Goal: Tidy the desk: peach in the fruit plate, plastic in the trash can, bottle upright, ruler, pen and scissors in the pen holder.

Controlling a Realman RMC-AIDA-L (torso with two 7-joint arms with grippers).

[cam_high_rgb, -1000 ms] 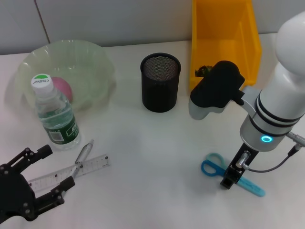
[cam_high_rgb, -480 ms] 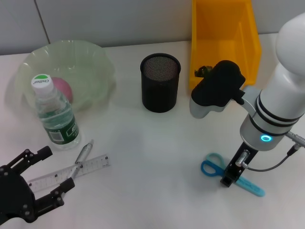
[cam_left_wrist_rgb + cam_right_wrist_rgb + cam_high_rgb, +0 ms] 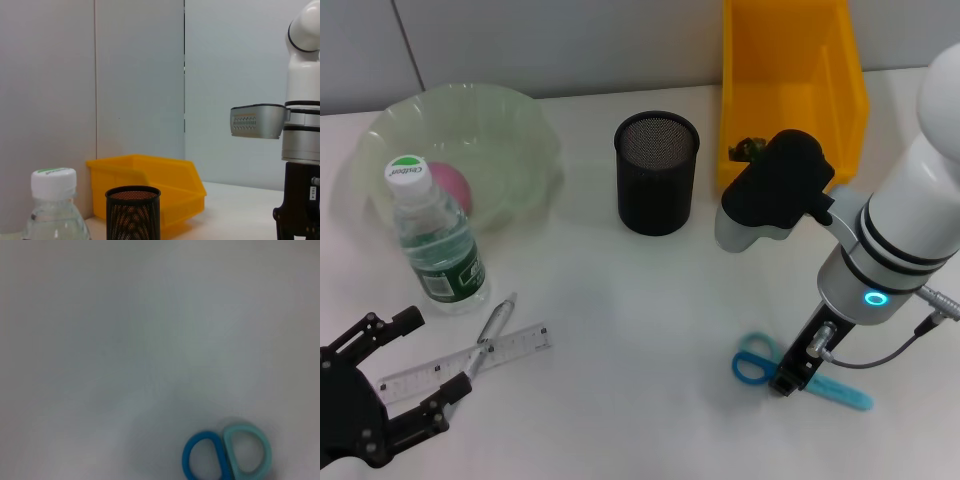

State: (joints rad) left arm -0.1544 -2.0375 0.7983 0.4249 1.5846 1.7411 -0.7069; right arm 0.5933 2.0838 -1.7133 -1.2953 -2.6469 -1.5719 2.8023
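Right pincer (image 3: 792, 378) lowered onto scissors (image 3: 760, 360) at lower right for transfer to pen holder (image 3: 657, 172); finger state indeterminable. Left pincer (image 3: 395, 375) spread, lower left.

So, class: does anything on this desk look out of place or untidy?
Yes. The scissors lie flat under the right gripper, and the pen rests across the ruler, beside the left gripper; none sit in the pen holder. The bottle stands upright, nothing spilled.
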